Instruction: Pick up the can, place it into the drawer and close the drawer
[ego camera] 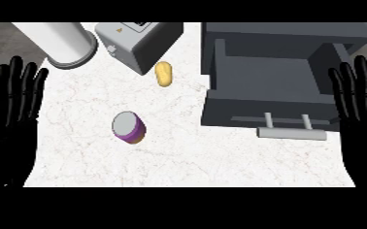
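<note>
A purple can (129, 126) with a grey lid stands upright on the white marble counter (186, 160), left of centre. The dark grey drawer (269, 75) is pulled open at the right, its grey handle (292, 132) facing the front. Nothing lies inside it. My left hand (20, 94) rests open at the left edge, fingers up, well left of the can. At the right edge my right hand (351, 94) rests open beside the drawer, holding nothing.
A grey toaster (136, 43) stands at the back, with a white cylinder (61, 43) to its left. A yellow potato-like item (165, 73) lies on the counter between the toaster and the drawer.
</note>
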Robot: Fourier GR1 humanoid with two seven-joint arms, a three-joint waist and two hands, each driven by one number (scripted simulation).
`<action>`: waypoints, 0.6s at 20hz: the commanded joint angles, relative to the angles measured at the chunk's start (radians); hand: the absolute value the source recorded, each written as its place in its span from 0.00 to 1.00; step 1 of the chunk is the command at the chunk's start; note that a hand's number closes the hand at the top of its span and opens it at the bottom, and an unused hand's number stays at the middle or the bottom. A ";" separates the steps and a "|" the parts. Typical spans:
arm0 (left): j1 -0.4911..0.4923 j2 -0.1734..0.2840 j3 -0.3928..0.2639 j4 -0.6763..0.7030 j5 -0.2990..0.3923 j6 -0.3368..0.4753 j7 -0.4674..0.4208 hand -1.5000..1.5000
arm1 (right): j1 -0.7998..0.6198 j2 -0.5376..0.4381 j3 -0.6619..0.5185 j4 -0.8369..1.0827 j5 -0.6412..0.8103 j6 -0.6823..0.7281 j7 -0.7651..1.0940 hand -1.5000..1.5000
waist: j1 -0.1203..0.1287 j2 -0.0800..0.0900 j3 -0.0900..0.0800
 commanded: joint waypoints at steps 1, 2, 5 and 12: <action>0.016 0.020 0.004 -0.018 0.088 -0.074 0.003 0.00 | -0.041 0.013 0.041 -0.047 0.044 -0.028 0.064 0.00 | -0.036 0.006 0.010; -0.005 0.017 -0.039 -0.017 0.097 -0.103 -0.020 0.00 | -0.012 0.017 0.051 -0.027 0.047 -0.012 0.016 0.00 | -0.039 0.006 0.010; 0.002 0.026 -0.164 -0.028 0.210 -0.252 -0.038 0.00 | 0.000 0.026 0.051 -0.032 0.070 -0.033 0.002 0.00 | -0.050 0.004 0.009; 0.099 0.131 -0.151 0.015 0.238 -0.302 0.221 0.00 | 0.122 -0.003 -0.023 0.022 0.027 -0.032 0.187 0.00 | -0.043 0.007 0.011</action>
